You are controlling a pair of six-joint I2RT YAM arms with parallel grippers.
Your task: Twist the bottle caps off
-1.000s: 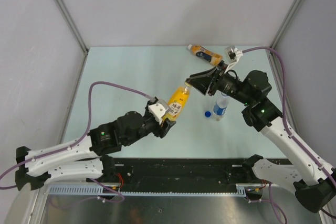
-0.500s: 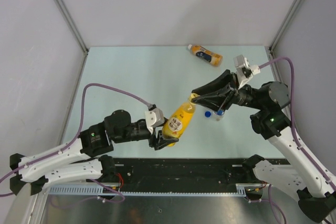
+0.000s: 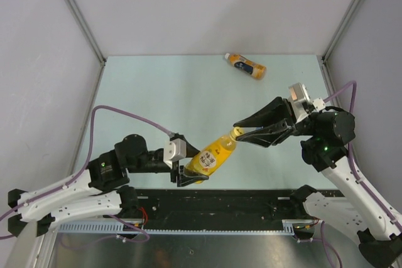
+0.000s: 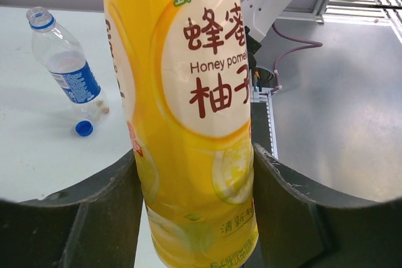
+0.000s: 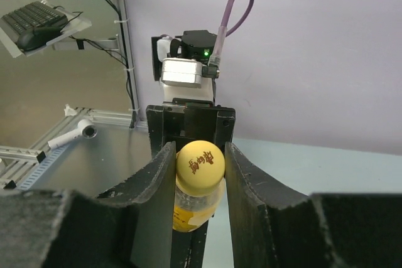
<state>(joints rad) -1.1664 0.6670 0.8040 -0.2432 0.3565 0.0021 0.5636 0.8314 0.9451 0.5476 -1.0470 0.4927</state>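
Pointing diagonally far-right, yellow bottle (image 3: 210, 155) sits pinched in left tool (image 3: 190, 169), cap (image 5: 200, 166) in right tool (image 3: 239, 132).

Our left gripper (image 3: 191, 169) reaches toward 3 o'clock, clamped on the bottle (image 4: 195, 123). Our right gripper (image 3: 238, 132) points toward 9 o'clock, pinching its cap (image 5: 201, 160).

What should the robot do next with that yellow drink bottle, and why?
Probably open the right gripper and turn it back for a new grip after this twist: its fingers seem closed on the round yellow plastic cap, while the left gripper clamps the body of the yellow plastic drink bottle.
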